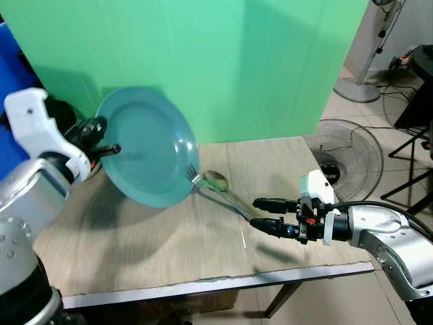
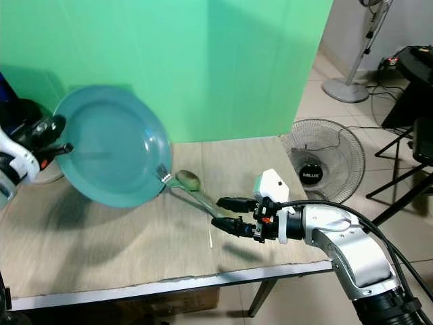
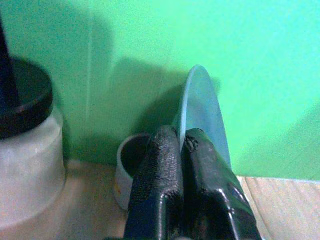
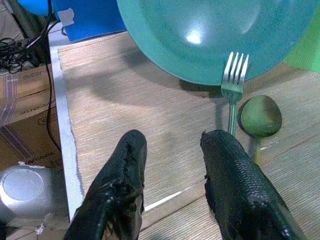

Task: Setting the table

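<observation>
**A:** Starting nearest us: the right gripper point(image 1: 265, 214) is hovering low over the front right part of the pale woven-topped table point(image 1: 169, 250), its two long black fingers spread apart and gripping nothing.

**B:** And it's pointing straight at the handles of the slim metal fork point(image 4: 233, 85) and the green-bowled spoon point(image 4: 260, 116), both lying mid-table. What's worrying you there?

**A:** Those handles are lying just beside each other. A careless pinch is likely catching both, or nudging one out of line.

**B:** Further back, the left gripper point(image 1: 101, 139) is clamping the rim of the round teal plastic plate point(image 1: 145, 145), fingers pressed together on it, the plate hanging steeply tilted above the table's left half.

**A:** That's the bigger risk, I'd say. It's a thin edge grip on a wide plate, so it could be slipping or swinging, and its lower edge is sitting right under the fork's tines.

**B:** And behind, by the back left corner, a small white cup point(image 3: 131, 165) and a black-lidded clear jar point(image 3: 27, 150) are standing near that plate's swing.
</observation>
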You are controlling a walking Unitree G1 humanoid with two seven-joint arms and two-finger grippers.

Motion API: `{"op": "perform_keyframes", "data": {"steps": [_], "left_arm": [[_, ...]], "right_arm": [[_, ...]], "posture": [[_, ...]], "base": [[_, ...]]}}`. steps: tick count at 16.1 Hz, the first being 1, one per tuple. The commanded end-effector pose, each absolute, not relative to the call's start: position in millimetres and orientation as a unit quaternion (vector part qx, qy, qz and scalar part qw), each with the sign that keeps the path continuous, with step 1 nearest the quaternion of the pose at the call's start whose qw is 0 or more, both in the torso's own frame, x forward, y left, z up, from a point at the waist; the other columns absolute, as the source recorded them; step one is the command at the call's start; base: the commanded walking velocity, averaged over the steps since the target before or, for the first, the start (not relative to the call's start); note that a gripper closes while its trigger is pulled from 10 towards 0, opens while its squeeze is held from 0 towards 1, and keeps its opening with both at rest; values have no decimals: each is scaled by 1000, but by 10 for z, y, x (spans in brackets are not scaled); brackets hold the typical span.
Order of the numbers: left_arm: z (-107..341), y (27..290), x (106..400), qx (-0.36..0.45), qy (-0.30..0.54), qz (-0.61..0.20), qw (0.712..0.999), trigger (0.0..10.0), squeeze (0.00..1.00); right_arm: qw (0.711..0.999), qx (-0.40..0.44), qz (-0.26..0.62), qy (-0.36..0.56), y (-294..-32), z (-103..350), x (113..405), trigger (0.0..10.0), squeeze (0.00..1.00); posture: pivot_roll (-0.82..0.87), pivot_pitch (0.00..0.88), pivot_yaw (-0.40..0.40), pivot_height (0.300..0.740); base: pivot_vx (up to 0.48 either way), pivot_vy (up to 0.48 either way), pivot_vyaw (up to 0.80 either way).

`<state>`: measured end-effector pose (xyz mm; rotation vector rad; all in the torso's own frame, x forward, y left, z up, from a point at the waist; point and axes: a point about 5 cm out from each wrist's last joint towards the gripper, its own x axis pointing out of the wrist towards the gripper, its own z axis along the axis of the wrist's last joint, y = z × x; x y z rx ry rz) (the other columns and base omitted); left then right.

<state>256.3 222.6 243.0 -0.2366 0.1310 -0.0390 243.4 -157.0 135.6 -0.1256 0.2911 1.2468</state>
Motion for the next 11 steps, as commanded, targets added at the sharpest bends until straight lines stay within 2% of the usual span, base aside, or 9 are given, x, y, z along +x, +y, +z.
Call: {"op": "perform_keyframes", "data": {"steps": [1, 8, 11], "left_arm": [[2531, 2190, 2568, -102, 47, -33, 993, 0, 0], [2797, 2206, 2590, -37, 18, -50, 998, 0, 0], [2897, 2155, 2586, -54, -17, -66, 996, 0, 0]], "right_arm": [[806, -70, 574, 130, -1604, 1385, 2459, 10000, 0], [814, -78, 561, 130, -1676, 1404, 2494, 10000, 0], [843, -47, 523, 118, -1657, 1421, 2545, 10000, 0]], "posture": [[5, 0, 62, 740], [7, 0, 63, 740], [10, 0, 56, 740]], "base": [[0, 0, 0], [0, 0, 0], [0, 0, 0]]}}
